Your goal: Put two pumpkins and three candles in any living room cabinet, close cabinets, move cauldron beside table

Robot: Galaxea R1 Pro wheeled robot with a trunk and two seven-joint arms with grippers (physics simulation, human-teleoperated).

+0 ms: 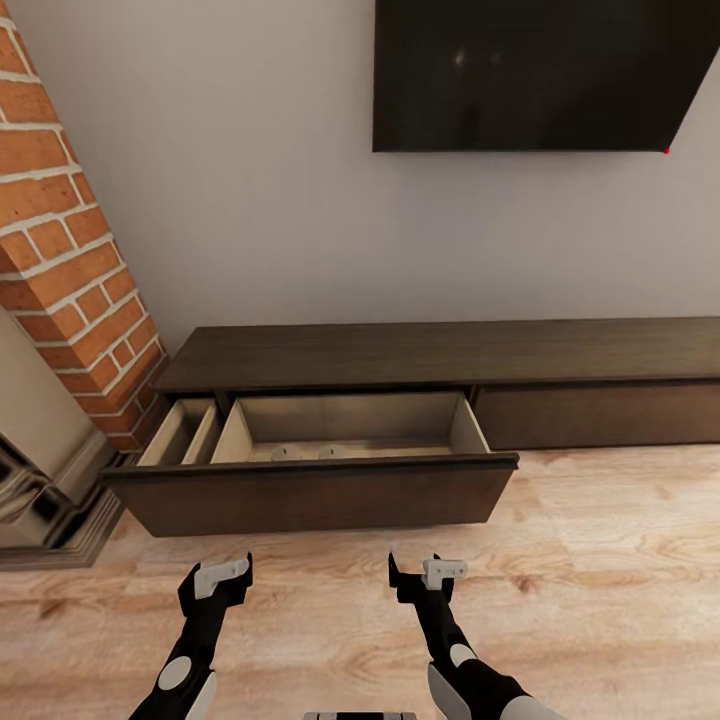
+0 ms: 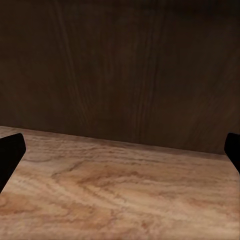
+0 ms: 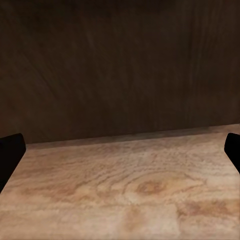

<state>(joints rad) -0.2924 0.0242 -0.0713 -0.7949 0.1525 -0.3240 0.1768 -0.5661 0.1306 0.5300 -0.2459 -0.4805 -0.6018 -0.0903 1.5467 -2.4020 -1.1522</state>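
The long dark-brown cabinet [image 1: 440,352] stands against the wall, its left front [image 1: 310,495] pulled out over a pale interior. Two small greyish candles [image 1: 285,453] [image 1: 330,452] peek over that front's top edge, at the drawer's floor. My left gripper [image 1: 215,578] and right gripper [image 1: 424,572] hover low over the floor just short of the pulled-out front, both open and empty. The left wrist view has the dark front [image 2: 120,70] straight ahead between wide-apart fingers [image 2: 10,155]; so does the right wrist view [image 3: 120,65]. The pumpkins, cauldron and table are out of view.
A red brick chimney [image 1: 70,250] and a stone-coloured fireplace [image 1: 40,470] crowd the left side. A black TV [image 1: 540,70] hangs above the cabinet. The cabinet's right front [image 1: 600,415] is shut. Light wooden floor [image 1: 600,580] stretches to the right.
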